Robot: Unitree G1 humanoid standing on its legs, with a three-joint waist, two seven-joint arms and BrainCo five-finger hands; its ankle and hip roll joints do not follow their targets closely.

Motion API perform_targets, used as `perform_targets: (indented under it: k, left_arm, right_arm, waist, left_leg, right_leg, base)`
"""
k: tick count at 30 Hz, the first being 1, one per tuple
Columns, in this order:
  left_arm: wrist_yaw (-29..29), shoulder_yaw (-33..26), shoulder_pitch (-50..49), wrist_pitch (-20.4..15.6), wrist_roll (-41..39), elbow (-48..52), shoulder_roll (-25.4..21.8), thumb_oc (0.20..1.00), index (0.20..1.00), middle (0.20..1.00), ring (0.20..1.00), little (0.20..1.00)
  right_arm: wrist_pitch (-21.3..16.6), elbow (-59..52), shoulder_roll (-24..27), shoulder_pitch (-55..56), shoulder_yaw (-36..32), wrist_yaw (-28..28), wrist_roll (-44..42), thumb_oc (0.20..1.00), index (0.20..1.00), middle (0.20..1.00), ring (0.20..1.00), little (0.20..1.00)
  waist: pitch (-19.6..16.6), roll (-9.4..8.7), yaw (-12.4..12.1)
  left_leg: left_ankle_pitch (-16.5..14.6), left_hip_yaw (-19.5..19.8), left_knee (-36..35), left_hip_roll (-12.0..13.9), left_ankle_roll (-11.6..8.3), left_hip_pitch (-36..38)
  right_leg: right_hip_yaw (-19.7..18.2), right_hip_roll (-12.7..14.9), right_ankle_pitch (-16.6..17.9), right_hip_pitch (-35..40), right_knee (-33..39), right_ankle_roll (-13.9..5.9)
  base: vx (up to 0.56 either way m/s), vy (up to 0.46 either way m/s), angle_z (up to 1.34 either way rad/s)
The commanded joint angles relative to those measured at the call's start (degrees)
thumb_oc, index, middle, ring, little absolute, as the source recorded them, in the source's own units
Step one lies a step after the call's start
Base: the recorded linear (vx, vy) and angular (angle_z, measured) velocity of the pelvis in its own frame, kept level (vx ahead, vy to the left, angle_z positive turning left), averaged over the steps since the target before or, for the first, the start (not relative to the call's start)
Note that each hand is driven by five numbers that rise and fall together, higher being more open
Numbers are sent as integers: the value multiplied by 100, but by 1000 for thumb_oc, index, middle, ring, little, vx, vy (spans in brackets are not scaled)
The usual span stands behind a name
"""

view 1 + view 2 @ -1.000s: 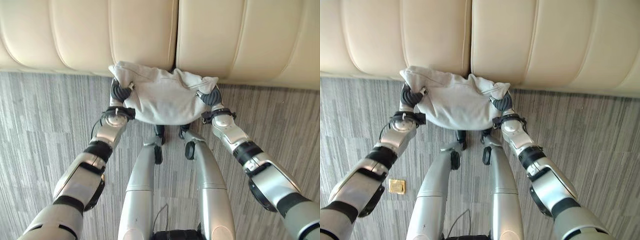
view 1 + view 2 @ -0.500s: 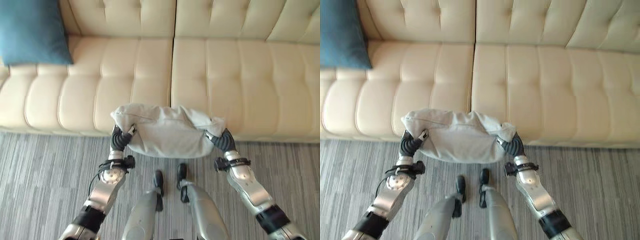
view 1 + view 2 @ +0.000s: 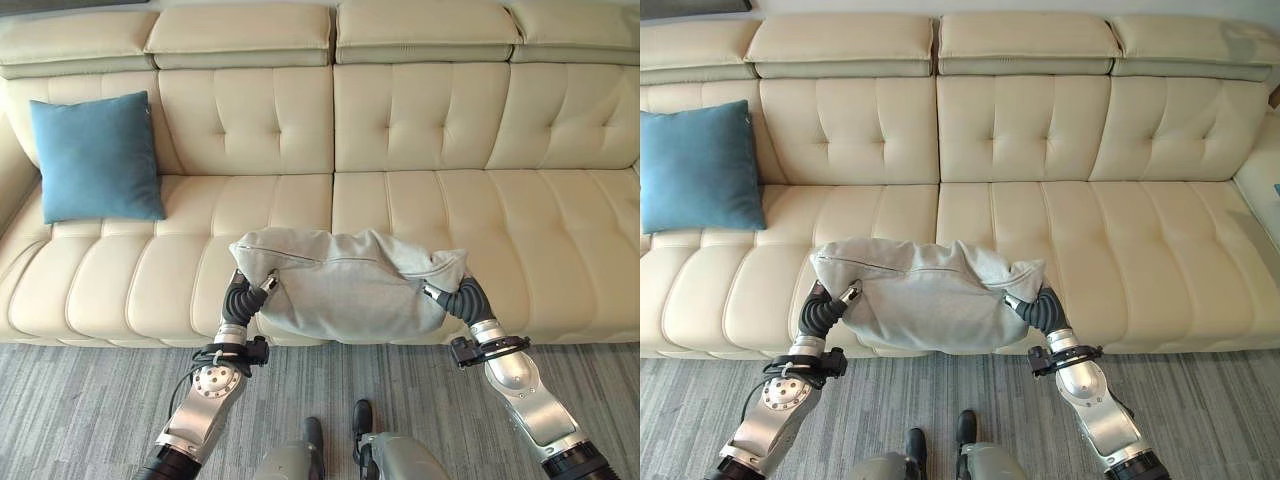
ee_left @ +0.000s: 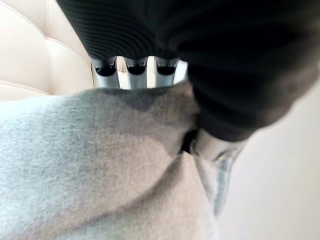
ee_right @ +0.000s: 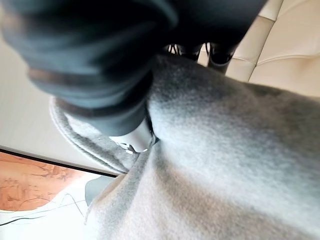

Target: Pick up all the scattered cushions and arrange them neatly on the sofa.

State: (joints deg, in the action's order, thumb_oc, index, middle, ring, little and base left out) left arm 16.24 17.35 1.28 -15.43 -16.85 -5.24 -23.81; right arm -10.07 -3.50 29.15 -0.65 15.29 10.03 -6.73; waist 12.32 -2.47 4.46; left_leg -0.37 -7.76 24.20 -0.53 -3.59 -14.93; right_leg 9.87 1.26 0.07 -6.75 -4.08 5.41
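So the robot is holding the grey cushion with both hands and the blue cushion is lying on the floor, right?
Not quite. Both the left hand and right hand do hold the grey cushion, but the left eye view shows the blue cushion on the sofa.

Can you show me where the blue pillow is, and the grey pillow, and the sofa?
Blue pillow (image 3: pixel 97 157): left eye view, middle of its front.
Grey pillow (image 3: pixel 345 285): left eye view, middle of its cover, between the two hands.
Sofa (image 3: pixel 1120 240): right eye view, bare seat on the right.
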Motion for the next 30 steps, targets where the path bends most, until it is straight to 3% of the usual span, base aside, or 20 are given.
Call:
perform_targets:
  k: [1, 2, 3, 5, 7, 8, 9, 10, 14, 16, 18, 20, 26, 30]
  left_arm:
    - [-345, 222, 178, -392, 147, 494, 30, 200, 200, 200, 200, 200]
    - [-347, 208, 142, -373, 173, 514, 13, 200, 200, 200, 200, 200]
    - [-318, 155, 69, -298, 201, 517, 20, 200, 200, 200, 200, 200]
    - [-291, 73, -16, -287, 211, 529, 23, 200, 200, 200, 200, 200]
    - [-363, -1, -231, -290, 211, 582, 3, 200, 200, 200, 200, 200]
    - [-395, -12, -271, -305, 208, 551, -72, 200, 200, 200, 200, 200]
    - [-396, -12, -270, -307, 206, 549, -76, 200, 200, 200, 200, 200]
    - [-406, -64, -285, -318, 194, 561, -144, 200, 200, 200, 200, 200]
    - [-393, -48, -149, -317, 294, 490, -258, 200, 200, 200, 200, 200]
    - [-407, -56, -119, -317, 331, 452, -262, 200, 200, 200, 200, 200]
    - [-434, -87, -103, -323, 355, 447, -277, 200, 200, 200, 200, 200]
    - [-437, -73, -60, -328, 336, 382, -221, 200, 200, 200, 200, 200]
    - [-561, -62, -153, -357, 338, 363, -82, 200, 200, 200, 200, 200]
    - [-655, -97, -336, -290, 319, 368, -50, 200, 200, 200, 200, 200]
  right_arm:
    - [-602, -914, -175, -191, 25, -39, -109, 200, 200, 200, 200, 200]
    - [-590, -912, -191, -168, 23, -35, -139, 200, 200, 200, 200, 200]
    - [-570, -834, -270, -152, -3, 31, -238, 200, 200, 200, 200, 200]
    - [-563, -847, -319, -100, -63, 46, -295, 200, 200, 200, 200, 200]
    - [-577, -880, -356, -37, -45, -53, -314, 200, 200, 200, 200, 200]
    - [-578, -834, -439, -121, 19, -93, -351, 200, 200, 200, 200, 200]
    - [-577, -833, -443, -122, 18, -94, -352, 200, 200, 200, 200, 200]
    - [-577, -807, -496, -245, 97, -146, -352, 200, 200, 200, 200, 200]
    - [-575, -785, -597, -551, 243, -205, -318, 200, 200, 200, 200, 200]
    - [-572, -768, -625, -610, 279, -232, -339, 200, 200, 200, 200, 200]
    - [-562, -739, -622, -705, 330, -287, -350, 200, 200, 200, 200, 200]
    - [-569, -651, -614, -745, 355, -276, -321, 200, 200, 200, 200, 200]
    - [-580, -718, -585, -635, 279, -358, -336, 200, 200, 200, 200, 200]
    - [-556, -766, -508, -525, 242, -432, -419, 200, 200, 200, 200, 200]
  waist:
    - [-336, -174, 23]
    - [-369, -172, -2]
    - [-386, -129, -153]
    - [-365, -146, -256]
    - [-456, -122, -299]
    - [-518, -204, -352]
    - [-516, -214, -368]
    - [-522, -253, -421]
    - [-438, -133, -417]
    - [-419, -99, -405]
    - [-390, 7, -380]
    - [-357, 40, -315]
    - [-448, -12, -305]
    - [-636, -11, -324]
  left_leg:
    - [-139, -281, -862, 460, -86, 189]
    - [-69, -308, -1111, 443, -74, 147]
    - [419, -219, -1761, 417, -135, -142]
    - [688, -172, -1960, 428, -194, -402]
    - [685, -141, -2145, 452, -95, -200]
    - [501, -278, -1948, 394, 28, -116]
    - [489, -297, -1938, 394, 31, -113]
    - [286, -397, -1860, 328, 171, 46]
    - [80, -542, -1910, 329, 350, 401]
    - [35, -571, -1972, 308, 361, 540]
    - [-46, -545, -2126, 285, 357, 782]
    - [-77, -471, -2172, 257, 329, 911]
    - [-147, -384, -2172, 169, 288, 1130]
    - [-117, -264, -2312, 196, 198, 1307]
  right_leg:
    - [-321, 173, -604, 524, 28, -905]
    - [-333, 148, -616, 564, 58, -924]
    - [-430, -14, -729, 741, 113, -939]
    - [-530, -72, -872, 950, 91, -945]
    - [-691, -64, -1001, 1098, -33, -999]
    - [-811, 141, -1006, 1092, -239, -1141]
    - [-829, 148, -1013, 1088, -248, -1145]
    - [-855, 345, -912, 1000, -611, -1312]
    - [-842, 512, -328, 280, -1823, -1589]
    - [-767, 579, -305, 113, -1826, -1567]
    - [-412, 686, -410, -167, -1390, -1458]
    - [-355, 675, -405, -259, -1068, -1420]
    - [-411, 635, -340, 136, -558, -1413]
    - [-323, 500, -403, 568, -144, -1307]
  base:
    - [220, 5, 32]
    - [328, 58, 13]
    - [344, 68, 8]
    - [381, 101, -39]
    - [472, 251, -60]
    - [406, 273, -71]
    - [346, 289, -92]
    - [186, 192, -81]
    - [108, 138, -51]
    - [82, 80, -15]
    - [155, 40, -2]
    - [105, -30, -1]
    - [77, -69, 40]
    - [102, -127, -7]
